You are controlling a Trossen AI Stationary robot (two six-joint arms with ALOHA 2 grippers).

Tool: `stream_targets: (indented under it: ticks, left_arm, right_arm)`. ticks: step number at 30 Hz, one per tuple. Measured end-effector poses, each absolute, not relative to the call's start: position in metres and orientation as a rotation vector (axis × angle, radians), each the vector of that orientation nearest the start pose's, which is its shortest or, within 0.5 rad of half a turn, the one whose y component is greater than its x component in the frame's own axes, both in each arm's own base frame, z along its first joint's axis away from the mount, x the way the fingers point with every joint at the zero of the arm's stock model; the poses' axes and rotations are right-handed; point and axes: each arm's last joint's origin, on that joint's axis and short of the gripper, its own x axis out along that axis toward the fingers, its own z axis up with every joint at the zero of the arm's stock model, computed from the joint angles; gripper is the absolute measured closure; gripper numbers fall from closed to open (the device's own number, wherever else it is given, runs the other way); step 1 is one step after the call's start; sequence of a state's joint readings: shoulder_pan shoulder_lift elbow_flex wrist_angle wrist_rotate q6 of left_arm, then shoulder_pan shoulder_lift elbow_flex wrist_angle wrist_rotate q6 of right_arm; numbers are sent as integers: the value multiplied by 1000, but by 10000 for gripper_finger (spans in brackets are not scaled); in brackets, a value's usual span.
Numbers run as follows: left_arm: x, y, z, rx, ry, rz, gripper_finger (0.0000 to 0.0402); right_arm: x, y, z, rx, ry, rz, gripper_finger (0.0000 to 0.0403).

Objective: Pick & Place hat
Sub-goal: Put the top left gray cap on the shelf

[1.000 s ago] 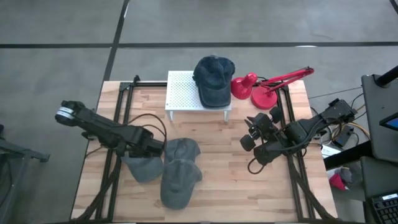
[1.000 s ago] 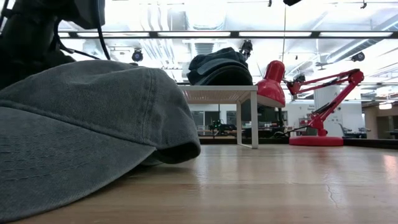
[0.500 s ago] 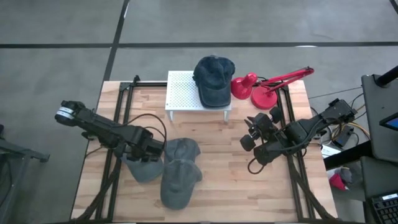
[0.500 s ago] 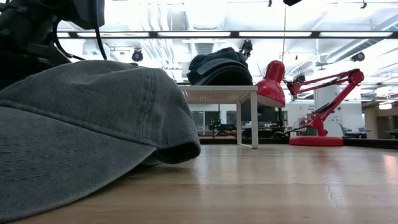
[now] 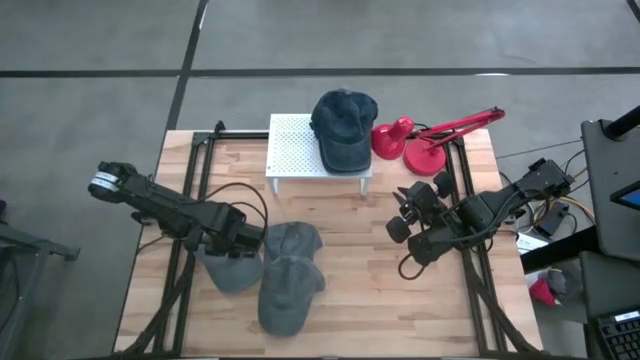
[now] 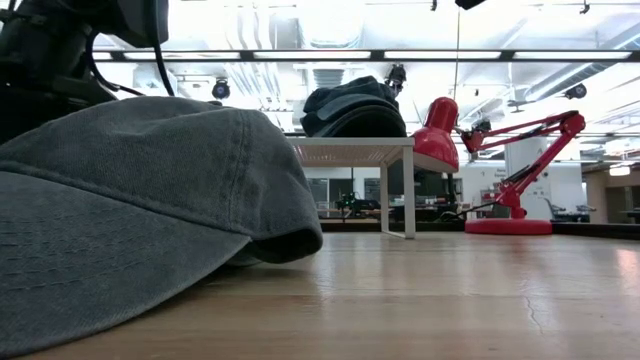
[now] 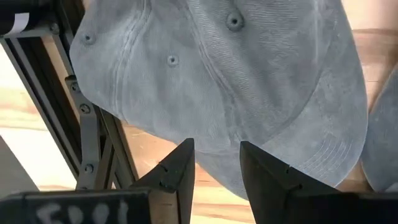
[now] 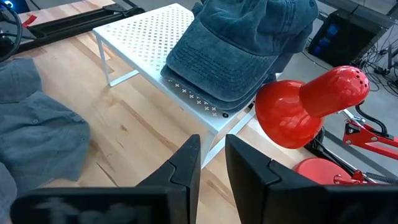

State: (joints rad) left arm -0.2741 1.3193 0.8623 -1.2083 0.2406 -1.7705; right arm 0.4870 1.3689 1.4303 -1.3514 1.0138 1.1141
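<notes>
A dark blue hat (image 5: 343, 128) lies on a white perforated rack (image 5: 290, 150) at the table's far side. A grey hat (image 5: 228, 272) lies flat on the table at the near left and fills the left wrist view (image 7: 217, 81). My left gripper (image 5: 238, 243) is over its left edge. The fingers are open, with their tips (image 7: 217, 167) at the hat's edge. I cannot tell whether they touch it. My right gripper (image 5: 405, 212) waits at the right, pointing at the rack. It is open by a narrow gap (image 8: 212, 158) and empty.
Two more grey hats (image 5: 292, 240) (image 5: 286, 298) lie just right of the first. The nearest one fills the left of the low view (image 6: 120, 220). A red desk lamp (image 5: 420, 140) stands right of the rack. Black frame rails (image 5: 180, 250) run along both table sides.
My left gripper has stayed in place over the grey hat's left edge. The hats have not moved.
</notes>
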Motion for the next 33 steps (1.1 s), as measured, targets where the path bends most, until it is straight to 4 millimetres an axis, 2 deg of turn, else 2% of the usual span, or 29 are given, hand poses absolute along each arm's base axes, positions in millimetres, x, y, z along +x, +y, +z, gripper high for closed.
stream_targets:
  ticks: [8,14,19,25,33]
  left_arm:
    - [183,-58,209,-1218,1499,1145,273]
    - [183,-58,209,-1221,1486,1160,215]
    - [181,-57,210,-1334,1406,1320,178]
    - [187,-57,213,-1410,1283,1281,172]
    - [180,-54,208,-1391,1229,1408,172]
  right_arm:
    - [216,86,357,125,550,-855,347]
    - [216,86,357,126,550,-855,351]
    - [216,86,357,126,550,-856,351]
    - [216,86,357,126,549,-856,351]
    - [216,86,357,133,546,-857,351]
